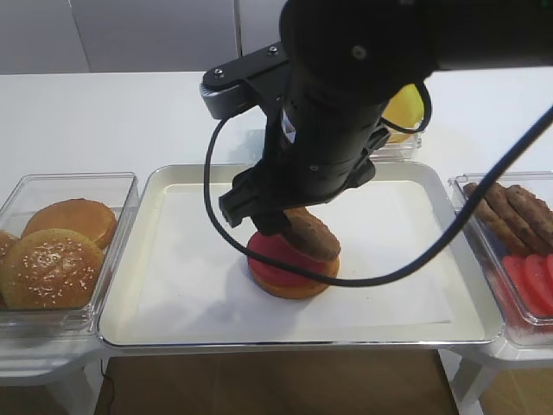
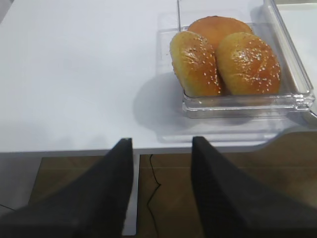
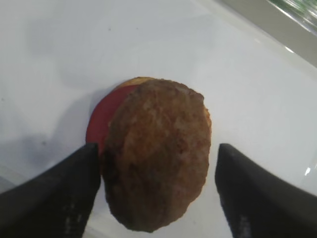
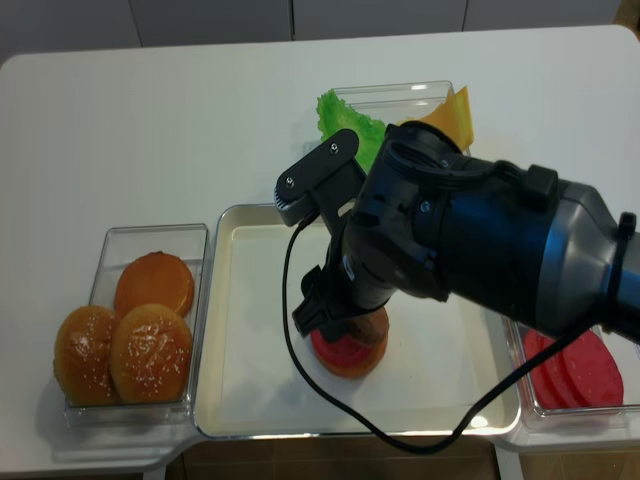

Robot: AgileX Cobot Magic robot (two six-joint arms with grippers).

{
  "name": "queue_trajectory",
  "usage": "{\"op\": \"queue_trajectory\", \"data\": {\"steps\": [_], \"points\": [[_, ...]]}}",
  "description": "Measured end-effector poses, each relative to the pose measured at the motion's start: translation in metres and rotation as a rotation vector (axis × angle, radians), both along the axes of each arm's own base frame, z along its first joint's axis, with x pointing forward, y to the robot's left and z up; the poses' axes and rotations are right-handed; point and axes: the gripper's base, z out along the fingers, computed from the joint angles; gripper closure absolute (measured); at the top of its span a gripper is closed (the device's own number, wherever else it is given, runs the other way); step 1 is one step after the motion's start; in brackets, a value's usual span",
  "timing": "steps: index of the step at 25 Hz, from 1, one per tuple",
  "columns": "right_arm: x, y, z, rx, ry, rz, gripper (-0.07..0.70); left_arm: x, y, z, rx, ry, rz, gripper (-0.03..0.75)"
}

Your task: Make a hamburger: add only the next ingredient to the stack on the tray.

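Observation:
The brown meat patty [image 1: 309,233] [image 3: 156,153] lies tilted on the stack, covering most of the red tomato slice [image 1: 275,258] [image 3: 101,119] and the bun base [image 1: 294,286]. The stack sits mid-tray on the paper-lined silvery tray [image 1: 173,294] [image 4: 250,380]. My right gripper [image 3: 157,148] hangs open straight over it, one finger on each side of the patty. The left finger [image 3: 74,178] is close against the patty's edge, and a gap shows at the right finger [image 3: 247,183]. My left gripper [image 2: 162,141] is open and empty past the table's front edge.
A clear bin of sesame buns [image 1: 60,246] [image 2: 225,59] stands left of the tray. At the right a bin holds more patties [image 1: 514,212] and tomato slices [image 1: 531,281]. Lettuce [image 4: 345,115] and cheese [image 4: 455,115] sit behind. A black cable [image 1: 210,199] loops over the tray.

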Motion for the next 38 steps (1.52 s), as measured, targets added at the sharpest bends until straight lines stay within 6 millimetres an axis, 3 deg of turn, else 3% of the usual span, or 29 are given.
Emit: {"op": "queue_trajectory", "data": {"steps": [8,17,22,26,32,38], "points": [[-0.001,0.001,-0.001,0.005,0.017,0.003,0.011,0.000,0.000,0.000,0.000,0.000,0.000,0.422],[-0.003,0.000,-0.001,0.003,0.040,-0.002,0.004,0.000,0.000,0.000,0.000,0.000,0.000,0.422],[0.010,-0.010,0.009,0.000,0.061,-0.011,0.004,0.000,0.000,0.000,0.000,0.000,0.000,0.422],[0.030,-0.033,0.011,0.028,0.117,-0.074,0.020,0.000,0.000,0.000,0.000,0.000,0.000,0.422],[0.062,-0.087,0.009,0.041,0.196,-0.228,0.071,0.000,0.000,0.000,0.000,0.000,0.000,0.422],[0.075,-0.135,0.022,0.056,0.180,-0.345,0.076,0.000,0.000,0.000,0.000,0.000,0.000,0.422]]}}
